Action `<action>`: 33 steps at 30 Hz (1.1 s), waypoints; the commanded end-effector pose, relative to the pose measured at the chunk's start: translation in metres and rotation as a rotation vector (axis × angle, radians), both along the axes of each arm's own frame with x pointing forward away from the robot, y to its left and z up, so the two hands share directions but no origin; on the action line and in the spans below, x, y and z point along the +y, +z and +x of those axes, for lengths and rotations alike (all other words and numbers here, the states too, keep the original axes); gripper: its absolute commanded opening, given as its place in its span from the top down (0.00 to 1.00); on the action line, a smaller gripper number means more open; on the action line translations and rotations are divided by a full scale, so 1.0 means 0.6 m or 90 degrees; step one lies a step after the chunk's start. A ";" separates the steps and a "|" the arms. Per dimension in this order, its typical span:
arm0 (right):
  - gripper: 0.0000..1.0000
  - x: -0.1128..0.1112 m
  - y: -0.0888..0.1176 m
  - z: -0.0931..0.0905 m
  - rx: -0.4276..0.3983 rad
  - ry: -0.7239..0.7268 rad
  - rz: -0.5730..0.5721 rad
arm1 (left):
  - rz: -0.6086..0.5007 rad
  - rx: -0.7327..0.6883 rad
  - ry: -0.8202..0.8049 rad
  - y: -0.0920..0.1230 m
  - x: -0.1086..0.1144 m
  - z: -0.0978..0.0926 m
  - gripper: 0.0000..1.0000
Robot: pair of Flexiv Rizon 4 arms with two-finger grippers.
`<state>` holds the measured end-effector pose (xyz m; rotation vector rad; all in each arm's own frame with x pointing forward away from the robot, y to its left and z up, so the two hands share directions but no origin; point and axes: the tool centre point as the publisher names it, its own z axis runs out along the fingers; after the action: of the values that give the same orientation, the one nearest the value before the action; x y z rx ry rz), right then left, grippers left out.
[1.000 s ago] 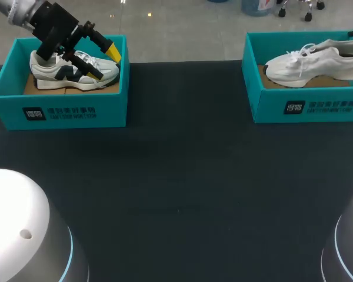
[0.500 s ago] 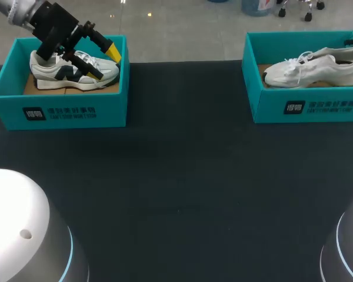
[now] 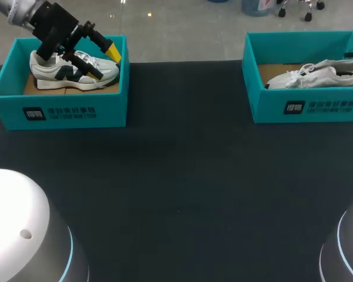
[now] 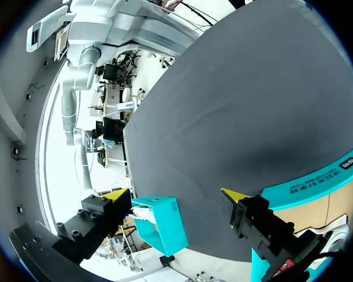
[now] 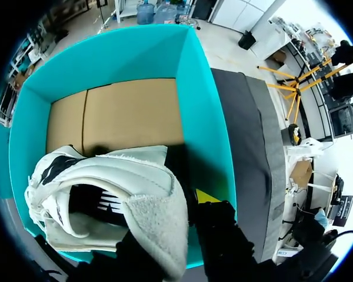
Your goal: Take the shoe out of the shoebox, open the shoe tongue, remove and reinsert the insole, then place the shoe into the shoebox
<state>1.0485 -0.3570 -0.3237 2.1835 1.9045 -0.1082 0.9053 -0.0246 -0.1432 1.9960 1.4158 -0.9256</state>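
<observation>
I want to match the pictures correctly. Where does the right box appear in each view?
Head view: the right box stands at the table's far right, with the white shoe inside.
Left wrist view: the right box is small, far across the table.
Right wrist view: its walls surround the white shoe, seen from close by.
Shared landmark: the black table.

A table (image 3: pixel 176 176) with a dark, matte cover (image 4: pixel 253 100) spans the head view. The cover lies flat, with faint creases.
</observation>
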 end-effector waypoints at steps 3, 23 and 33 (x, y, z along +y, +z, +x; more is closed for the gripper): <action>1.00 0.001 -0.024 0.010 0.018 -0.006 0.002 | 0.002 -0.001 0.000 0.001 0.001 -0.001 0.00; 0.09 0.007 -0.016 -0.011 0.021 -0.040 0.015 | 0.002 -0.001 0.000 0.001 0.001 -0.001 0.00; 0.00 0.044 0.067 -0.043 0.006 -0.023 0.043 | 0.002 -0.001 0.000 0.001 0.001 -0.001 0.00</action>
<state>1.0379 -0.3335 -0.3003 2.2820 1.9060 -0.0873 0.9053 -0.0245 -0.1432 1.9959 1.4159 -0.9256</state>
